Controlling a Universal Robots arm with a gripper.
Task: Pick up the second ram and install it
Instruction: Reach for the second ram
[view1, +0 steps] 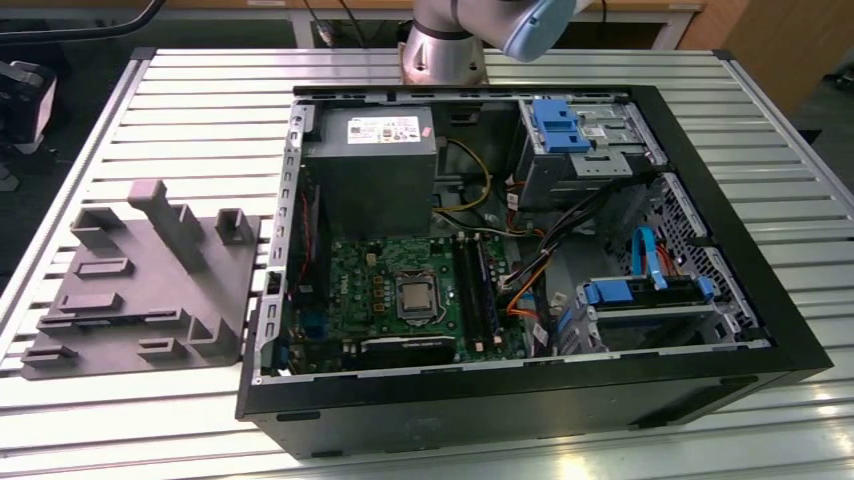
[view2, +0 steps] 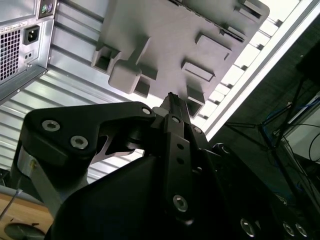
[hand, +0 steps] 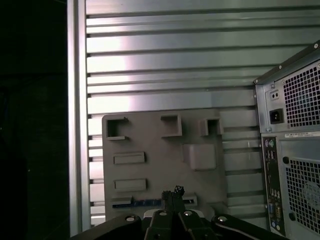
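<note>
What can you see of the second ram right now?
In the first wrist view the second ram shows as a thin blue strip, seen edge-on. It lies lengthwise in a slot of the grey holder plate, along the plate's edge nearest the gripper. The slot's wall hides part of it, and chips and label cannot be made out. The shut gripper is well above the ram, not touching it. The ram is not yet lifted out.
</note>
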